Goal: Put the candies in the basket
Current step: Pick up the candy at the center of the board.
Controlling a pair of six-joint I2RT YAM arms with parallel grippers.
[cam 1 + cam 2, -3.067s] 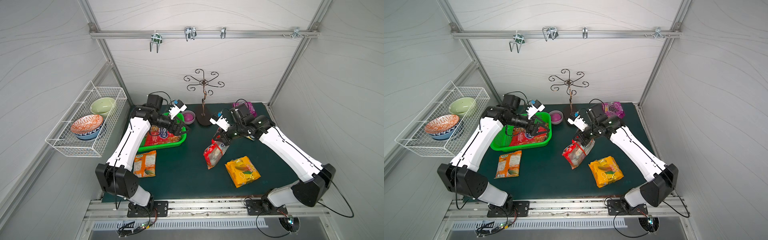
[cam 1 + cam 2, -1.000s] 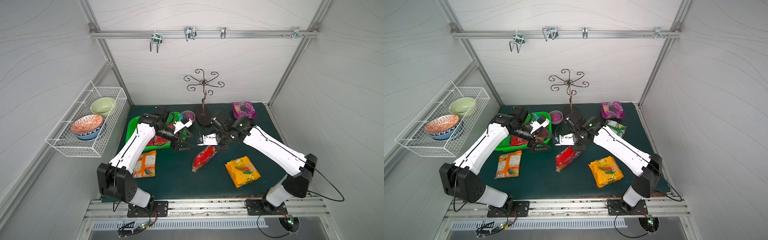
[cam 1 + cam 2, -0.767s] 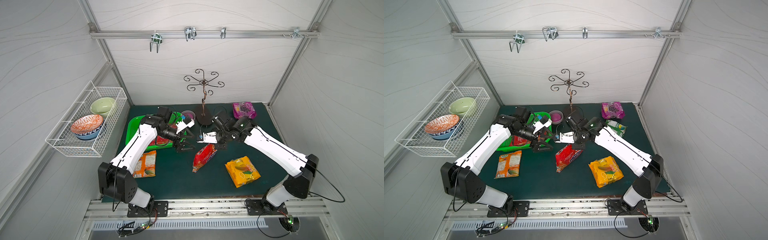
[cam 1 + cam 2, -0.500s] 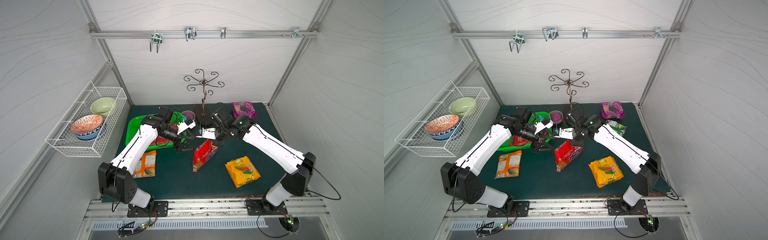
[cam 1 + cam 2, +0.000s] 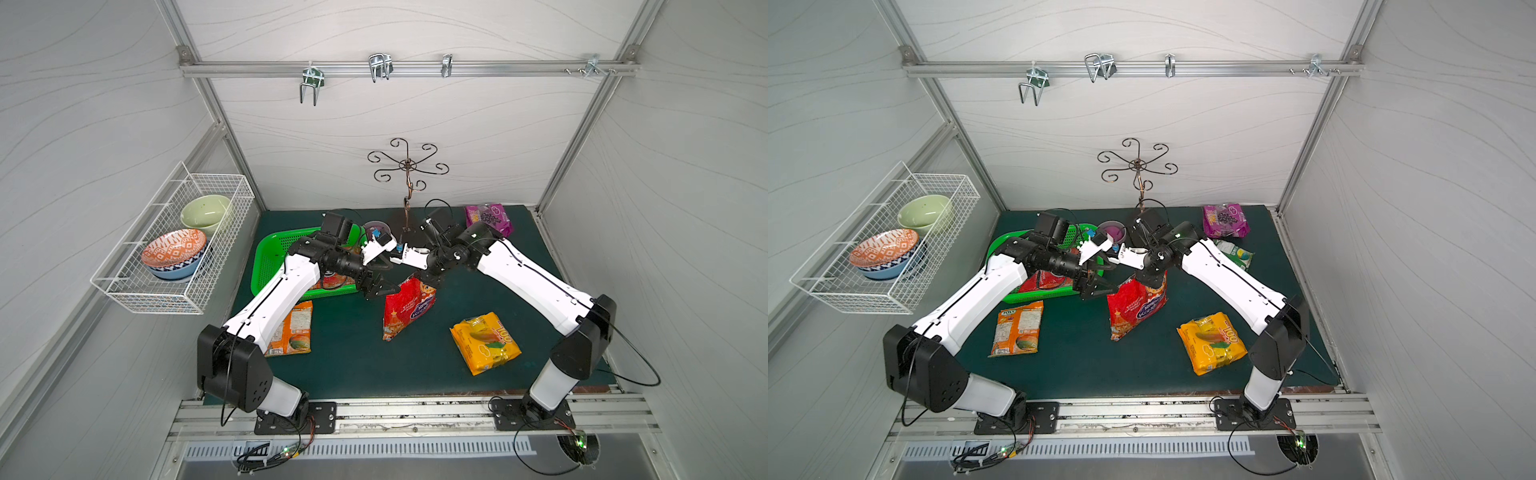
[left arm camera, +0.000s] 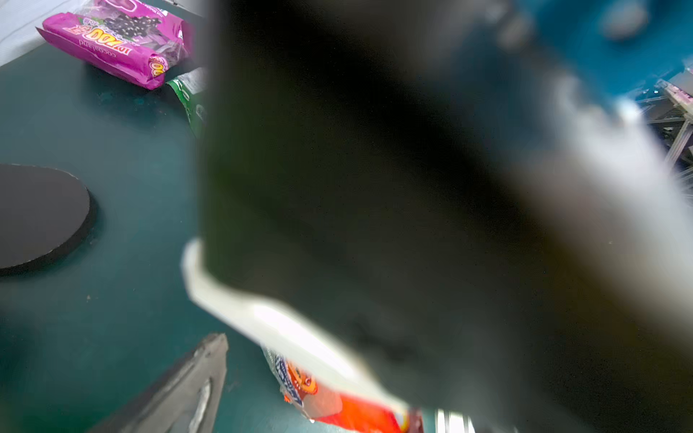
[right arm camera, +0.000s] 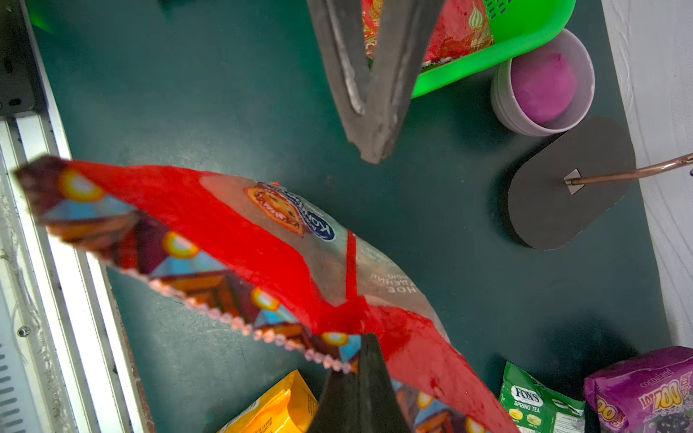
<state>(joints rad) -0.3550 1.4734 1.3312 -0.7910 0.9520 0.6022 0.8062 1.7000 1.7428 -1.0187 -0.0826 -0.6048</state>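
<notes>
- Dark green table mat [image 5: 353, 370] fills the floor of a white-walled booth, and both arms reach over its middle.
- The right gripper [image 5: 423, 277] is clamped on the top edge of a large glossy red candy bag with a blue oval logo [image 5: 409, 307]. The bag hangs below it over the middle of the mat, and whether its lower corner touches the mat cannot be told.
- The left gripper [image 5: 384, 289] has its jaws spread apart. It sits just beside the hanging bag's upper left corner, between the bag and the shallow bright green mesh basket [image 5: 259, 266].
- That basket lies toward the mat's back left corner, with a second red candy bag [image 5: 1044, 282] inside it.
- A flat orange candy bag [image 5: 293, 332] lies near the left edge, just in front of the basket.
- A yellow candy bag [image 5: 484, 343] lies toward the front right.
- A purple candy bag [image 5: 488, 216] lies in the back right corner, with a small green candy bag [image 5: 1235, 253] just in front of it.
</notes>
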